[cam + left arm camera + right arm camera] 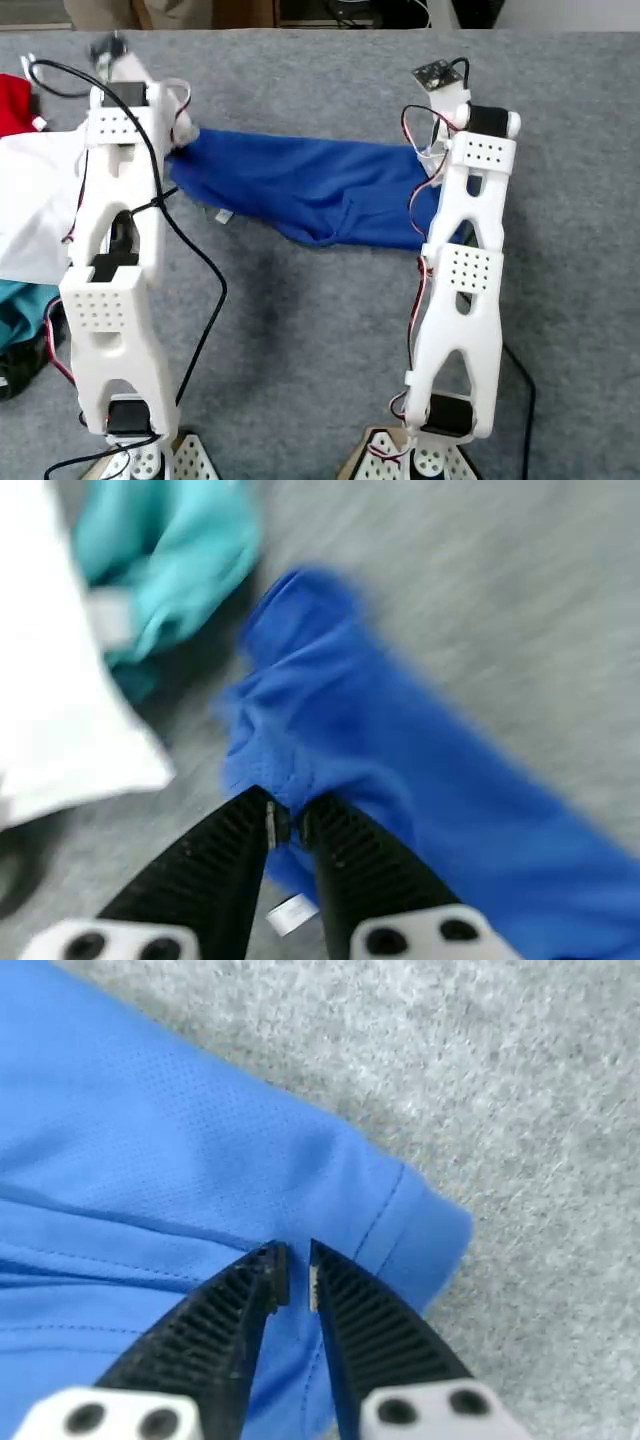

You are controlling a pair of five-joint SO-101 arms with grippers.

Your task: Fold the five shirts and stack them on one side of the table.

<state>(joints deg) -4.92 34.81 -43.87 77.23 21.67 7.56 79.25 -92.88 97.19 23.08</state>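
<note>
Across the grey worktop (300, 330) a blue shirt (300, 185) is held stretched; one end is clamped in the left pincer (287, 815), the other in the right pincer (295, 1265); a white shirt (35, 200), teal shirt (25, 305) and red shirt (12, 100) are bunched beside the left arm; folding is judged barely begun.

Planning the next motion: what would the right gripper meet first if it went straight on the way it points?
The blue shirt: the right gripper is pinching it, with the grey table probably right beneath.

Table (300, 340) before the blue shirt (300, 185) lies open; white shirt (35, 200) and teal shirt (20, 305) crowd its left edge.
</note>
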